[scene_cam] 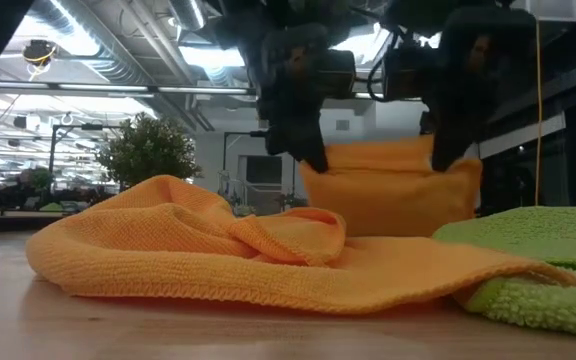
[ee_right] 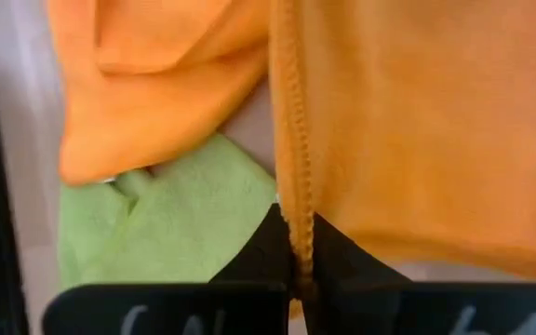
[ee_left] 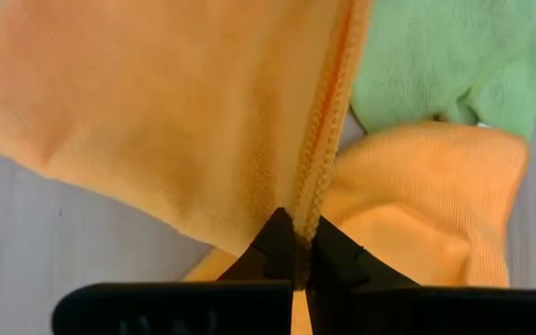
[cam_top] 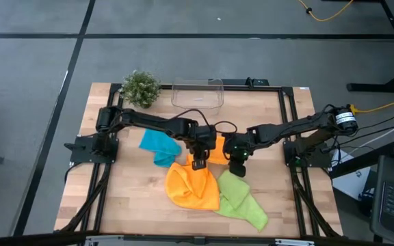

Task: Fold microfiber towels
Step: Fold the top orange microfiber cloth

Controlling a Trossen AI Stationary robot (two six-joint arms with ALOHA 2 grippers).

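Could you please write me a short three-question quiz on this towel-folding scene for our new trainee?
1. True or false: both hands grip the same orange microfiber towel.
2. Which cloth lies nearest the small green potted plant? A) lime green fuzzy towel B) teal blue fuzzy towel C) crumpled orange towel
3. Fill in: the held towel hangs ____ the wooden table.

Key:
1. True: the left hand and right hand each pinch a stitched edge of it.
2. B
3. above
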